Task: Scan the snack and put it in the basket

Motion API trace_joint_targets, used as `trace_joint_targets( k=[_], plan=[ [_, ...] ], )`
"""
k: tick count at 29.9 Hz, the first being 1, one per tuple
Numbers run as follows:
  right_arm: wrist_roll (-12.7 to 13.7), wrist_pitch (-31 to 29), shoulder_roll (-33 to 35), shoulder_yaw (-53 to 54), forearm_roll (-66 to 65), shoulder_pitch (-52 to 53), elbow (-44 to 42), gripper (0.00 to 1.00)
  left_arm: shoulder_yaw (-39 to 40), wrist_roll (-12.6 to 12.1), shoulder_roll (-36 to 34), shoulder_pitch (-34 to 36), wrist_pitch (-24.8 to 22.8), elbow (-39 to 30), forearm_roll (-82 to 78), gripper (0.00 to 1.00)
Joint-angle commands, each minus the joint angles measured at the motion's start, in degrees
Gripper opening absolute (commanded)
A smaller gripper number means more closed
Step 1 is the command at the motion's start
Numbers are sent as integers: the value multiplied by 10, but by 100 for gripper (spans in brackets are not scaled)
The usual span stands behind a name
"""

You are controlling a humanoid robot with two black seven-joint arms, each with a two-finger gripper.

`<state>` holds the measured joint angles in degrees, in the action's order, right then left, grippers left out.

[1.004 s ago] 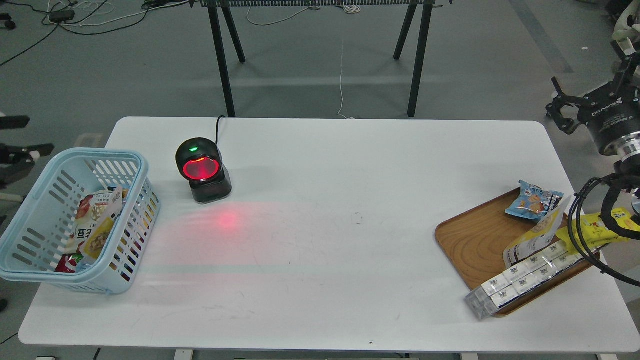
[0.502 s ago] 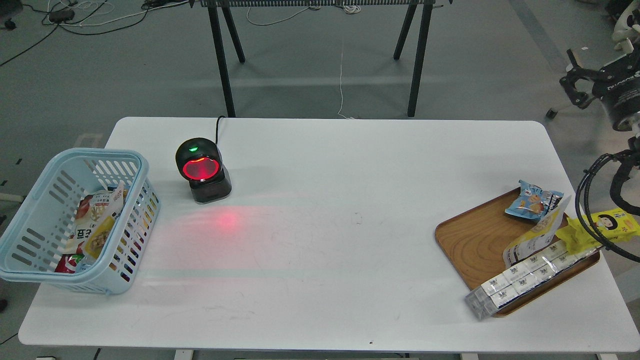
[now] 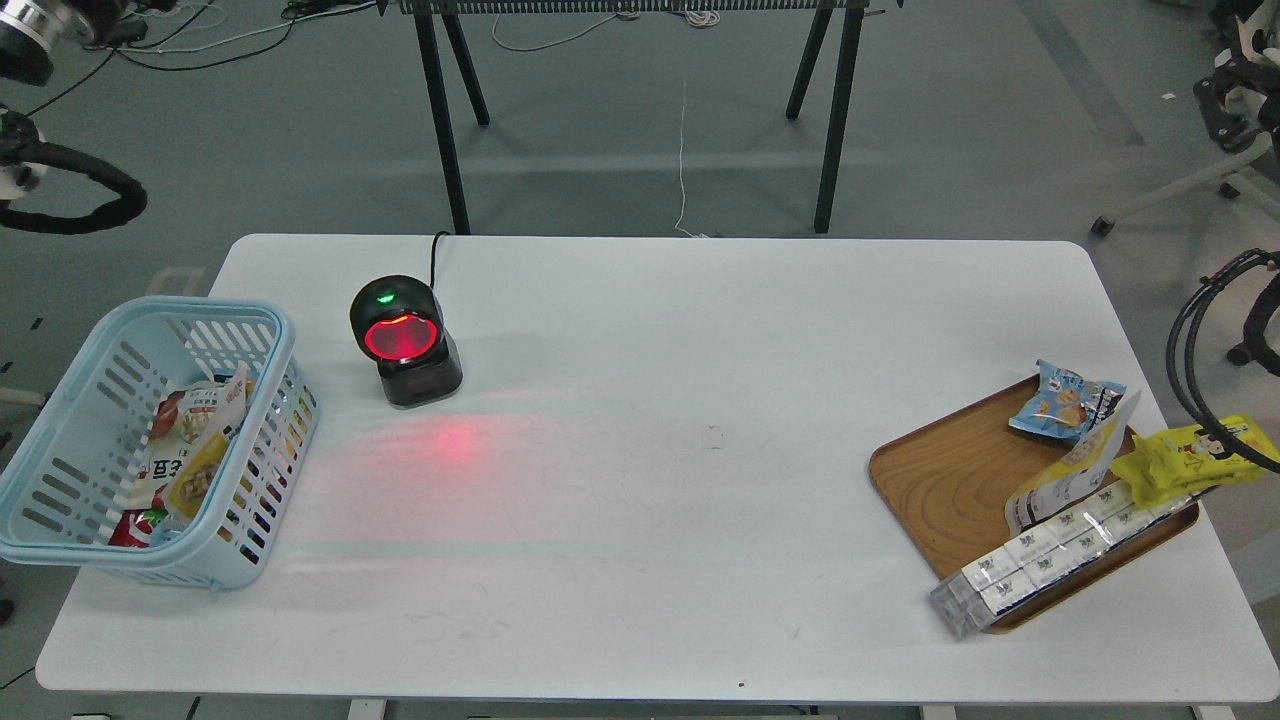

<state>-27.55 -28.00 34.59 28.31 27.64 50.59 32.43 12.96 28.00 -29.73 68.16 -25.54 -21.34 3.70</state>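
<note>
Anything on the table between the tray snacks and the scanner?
Nothing visible. The table between the wooden tray of snacks and the barcode scanner is bare; the basket sits left of the scanner, also unblocked.

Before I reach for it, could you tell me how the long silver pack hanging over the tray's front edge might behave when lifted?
The silver pack looks like a row of small boxes in shiny film, so it may sag or bend if gripped at one end. The glossy wrap probably makes it slippery. One end overhangs the wooden tray rim onto the table, so a push could pivot it or slide it off.
</note>
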Motion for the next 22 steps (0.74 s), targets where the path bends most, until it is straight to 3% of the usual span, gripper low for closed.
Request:
trace_joint_targets(
  k=[1, 4, 7, 9, 22],
  plan=[
    [41, 0, -52, 37, 4, 5, -69, 99, 30, 0, 87, -5, -25, 95, 54, 99],
    [87, 0, -108, 85, 4, 6, -107, 99, 93, 0, 125, -17, -25, 122, 63, 99],
    [111, 0, -144, 110, 3, 6, -138, 99, 160, -47, 142, -40, -25, 122, 63, 99],
    [114, 0, -167, 109, 2, 6, -150, 99, 188, -67, 150, -52, -25, 122, 63, 99],
    [112, 0, -181, 105, -3, 9, -151, 99, 194, -70, 173, -92, -25, 92, 63, 100]
  ],
)
